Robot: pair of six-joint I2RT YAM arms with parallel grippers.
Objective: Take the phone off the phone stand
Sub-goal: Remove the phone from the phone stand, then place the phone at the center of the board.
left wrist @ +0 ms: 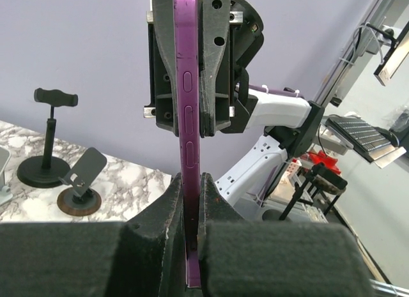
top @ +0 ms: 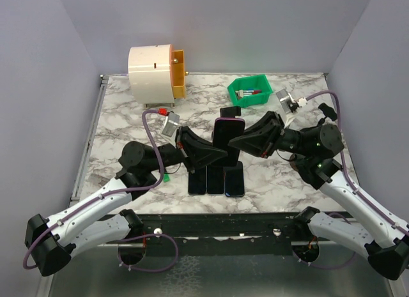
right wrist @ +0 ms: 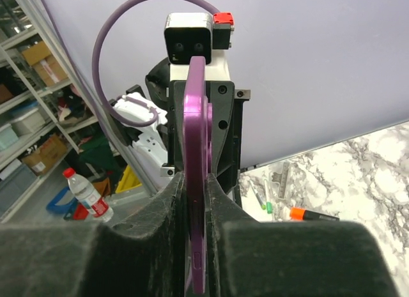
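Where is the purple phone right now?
In the top view, the purple phone is held up in the air, well above the table, pinched between the left claw and the right claw, just behind three dark phones lying flat.

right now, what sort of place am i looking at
Probably a robotics lab: a marble-look table boxed in by plain walls as a test cell, with storage shelves and a desk keyboard in the room beyond.
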